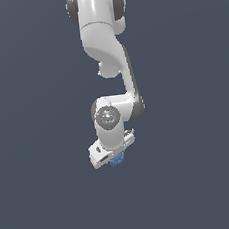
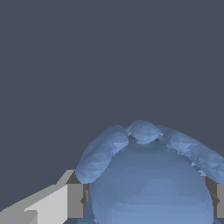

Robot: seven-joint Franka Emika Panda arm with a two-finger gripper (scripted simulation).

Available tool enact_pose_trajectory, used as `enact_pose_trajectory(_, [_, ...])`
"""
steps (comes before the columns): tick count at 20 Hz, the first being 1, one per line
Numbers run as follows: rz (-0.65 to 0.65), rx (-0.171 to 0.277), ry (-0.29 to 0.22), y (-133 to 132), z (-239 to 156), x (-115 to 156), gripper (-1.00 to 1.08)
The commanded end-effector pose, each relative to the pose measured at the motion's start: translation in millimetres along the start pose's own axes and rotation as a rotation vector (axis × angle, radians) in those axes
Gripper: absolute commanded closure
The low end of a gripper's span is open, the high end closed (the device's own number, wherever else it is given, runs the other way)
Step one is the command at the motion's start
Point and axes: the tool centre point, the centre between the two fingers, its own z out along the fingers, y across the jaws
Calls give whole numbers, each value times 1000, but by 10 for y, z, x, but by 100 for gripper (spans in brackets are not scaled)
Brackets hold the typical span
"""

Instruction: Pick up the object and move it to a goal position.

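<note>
Plain slate-grey background fills both views, with no counter edge, goal marker or other item to be made out. The pincer, at the lower end of the white arm, is closed on the blue lump; in the wrist view the lump fills the space between the two fingers, its bumpy flanks meeting the pads on both sides. In the exterior view only a small part of the lump shows below the pincer body, so depth of seating cannot be judged. Whether the lump rests on a surface or hangs free cannot be told, since the ground is featureless. Likely failure from here: slip or rotation of the lump in the grip, because a rounded, knobbly shape offers only small patches of contact to flat pads; a quick swing or sudden stop of the arm would favour this. A second risk is misplacement, as no goal position is visible against which to check the carry.
</note>
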Motion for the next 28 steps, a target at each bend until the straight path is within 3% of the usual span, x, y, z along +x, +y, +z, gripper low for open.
enact_pose_trajectory(1, [0, 0, 0, 1, -2, 1, 108])
enact_pose_trajectory(12, [0, 0, 0, 186, -360, -96, 108])
enact_pose_trajectory(28, [-1, 1, 1, 973, -1862, -473, 108])
